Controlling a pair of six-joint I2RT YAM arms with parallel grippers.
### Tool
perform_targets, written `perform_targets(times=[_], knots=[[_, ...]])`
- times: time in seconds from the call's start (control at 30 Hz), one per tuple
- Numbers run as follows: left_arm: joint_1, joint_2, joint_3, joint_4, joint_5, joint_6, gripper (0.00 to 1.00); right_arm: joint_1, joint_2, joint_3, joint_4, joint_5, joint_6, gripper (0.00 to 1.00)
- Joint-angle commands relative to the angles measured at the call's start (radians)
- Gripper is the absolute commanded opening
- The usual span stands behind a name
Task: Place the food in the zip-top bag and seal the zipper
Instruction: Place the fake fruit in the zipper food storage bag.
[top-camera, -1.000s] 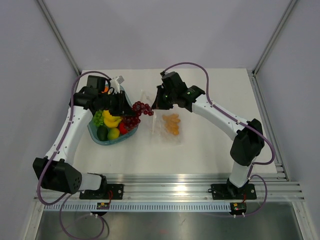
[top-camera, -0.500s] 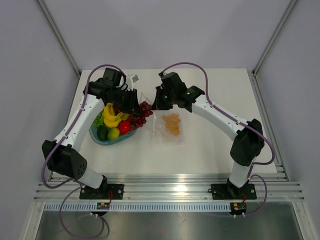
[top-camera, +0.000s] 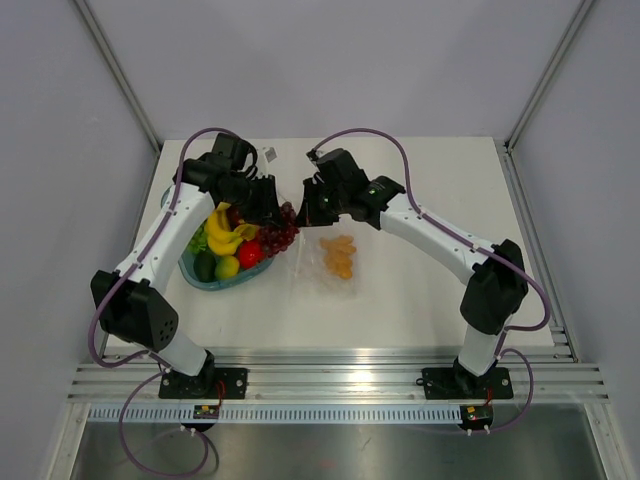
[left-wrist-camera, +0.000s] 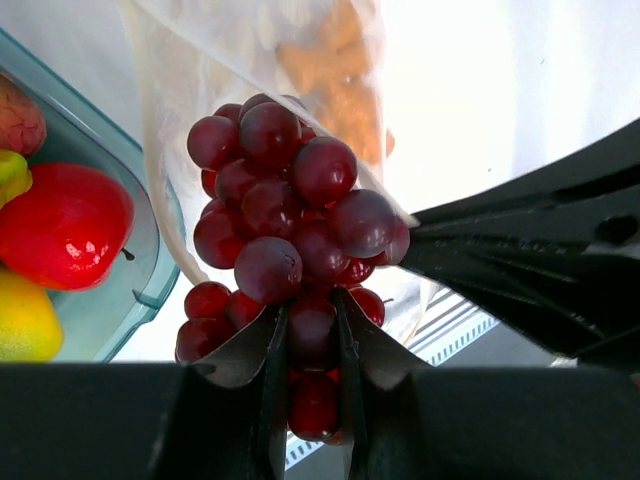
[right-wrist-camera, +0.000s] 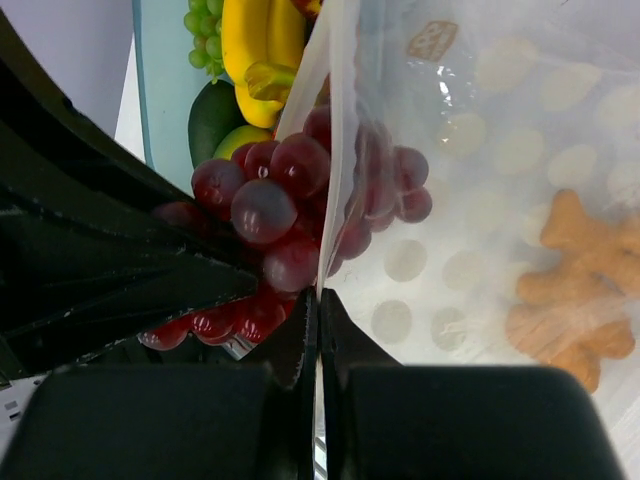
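Observation:
My left gripper (top-camera: 268, 215) is shut on a bunch of dark red grapes (left-wrist-camera: 280, 200), with one grape pinched between its fingers, and holds it at the mouth of the clear zip-top bag (top-camera: 335, 262). My right gripper (right-wrist-camera: 318, 295) is shut on the bag's mouth edge and holds that edge up. The zipper strip (right-wrist-camera: 337, 120) runs along that edge. In the right wrist view the grapes (right-wrist-camera: 262, 200) straddle this edge, some seen through the plastic. Orange food (top-camera: 341, 255) lies inside the bag. More food, bananas (top-camera: 222, 235) and a red fruit (left-wrist-camera: 60, 225), sits in the bowl.
The blue-green bowl (top-camera: 200, 277) stands left of the bag and also holds a green fruit (right-wrist-camera: 210, 120) and a yellow one (top-camera: 227, 266). The two grippers are close together over the bag's mouth. A wall post (top-camera: 115, 70) rises behind the left arm.
My left gripper has carried the grapes slightly rightwards at the bag's mouth. My right gripper has shifted slightly left with the bag's edge, and the bag moved with it.

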Motion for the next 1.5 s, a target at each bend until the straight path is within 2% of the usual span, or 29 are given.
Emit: perform_targets(times=[0.0,0.3,0.53,0.87,1.0,1.23,1.37,1.43,1.47], knots=[[-0.003,0.010,0.054,0.081,0.002,-0.089,0.06,0.021,-0.065,-0.014,0.059,-0.052,-0.003,0.00],[-0.005,0.027,0.028,0.161,0.014,-0.221,0.02,0.029,-0.087,-0.048,0.098,-0.064,0.016,0.00],[-0.016,-0.019,-0.167,0.357,0.077,-0.383,0.02,0.029,-0.079,-0.035,0.096,-0.052,0.014,0.00],[-0.036,-0.042,-0.244,0.325,-0.005,-0.348,0.02,0.029,-0.078,-0.014,0.093,-0.050,0.007,0.00],[-0.036,-0.048,-0.230,0.341,-0.030,-0.371,0.02,0.030,-0.078,-0.019,0.102,-0.073,0.014,0.00],[-0.036,-0.074,-0.245,0.480,-0.050,-0.476,0.02,0.033,-0.072,-0.040,0.127,-0.115,0.040,0.00],[-0.037,-0.047,-0.183,0.416,-0.078,-0.436,0.02,0.033,-0.078,-0.048,0.125,-0.113,0.031,0.00],[-0.037,-0.032,-0.179,0.410,-0.061,-0.430,0.08,0.035,-0.078,-0.048,0.122,-0.107,0.031,0.00],[-0.040,-0.024,-0.178,0.410,-0.047,-0.424,0.16,0.033,-0.075,-0.048,0.122,-0.109,0.030,0.00]])
